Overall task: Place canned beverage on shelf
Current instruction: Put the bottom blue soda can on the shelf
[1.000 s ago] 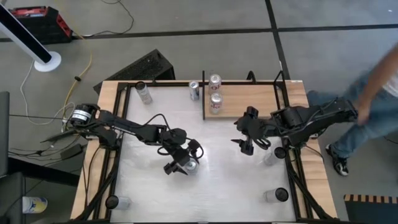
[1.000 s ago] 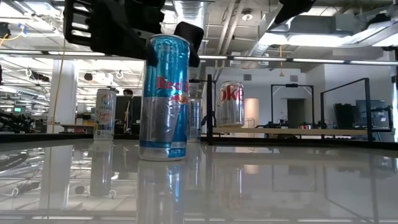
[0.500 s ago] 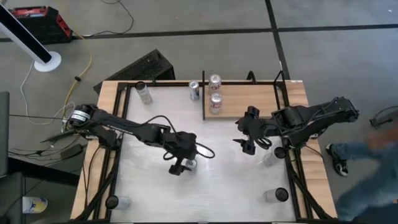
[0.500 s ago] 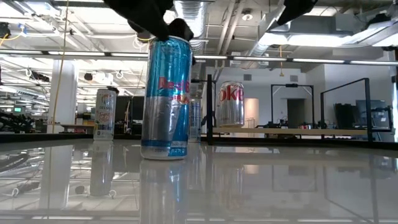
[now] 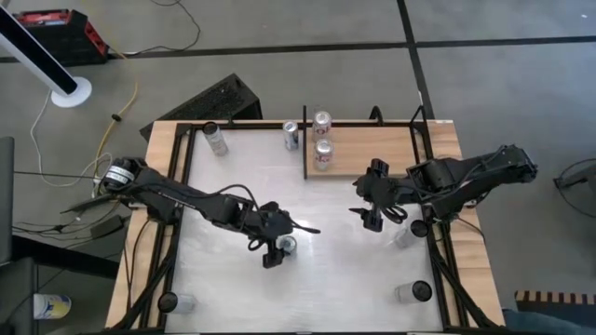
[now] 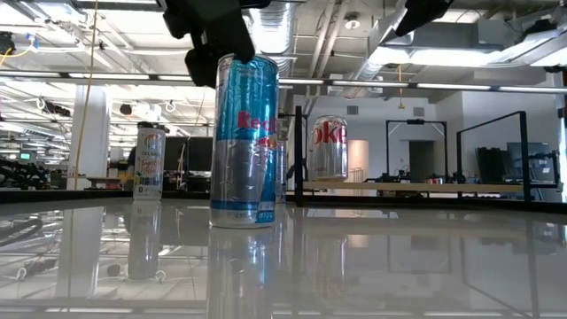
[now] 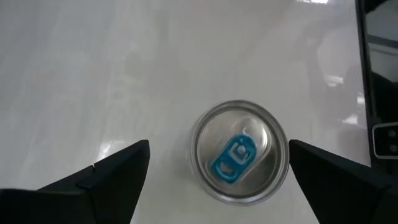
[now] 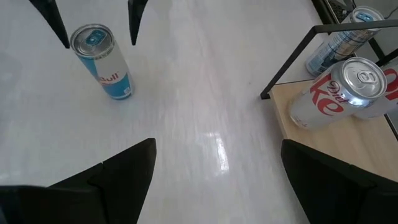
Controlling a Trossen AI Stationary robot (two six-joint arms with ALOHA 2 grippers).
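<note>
A tall blue-and-silver canned beverage stands upright on its base on the white tabletop, left of centre. My left gripper hovers open just above it, one finger on either side of the can's top without touching it. The shelf, a light wooden board with black rails, lies at the far right and carries two silver-and-red cans. My right gripper hangs open near the shelf's near edge, with nothing between its fingers.
A silver can stands on the table just left of the shelf, and another stands at the far left. Clear cups stand near the table's corners and beside the right arm. Black frame rails run along both sides.
My left gripper has risen from around the blue can's top to just above it and has rolled about its own axis. The can has shifted slightly on the table and turned a little, still upright. A person at the right has walked almost out of the high view.
</note>
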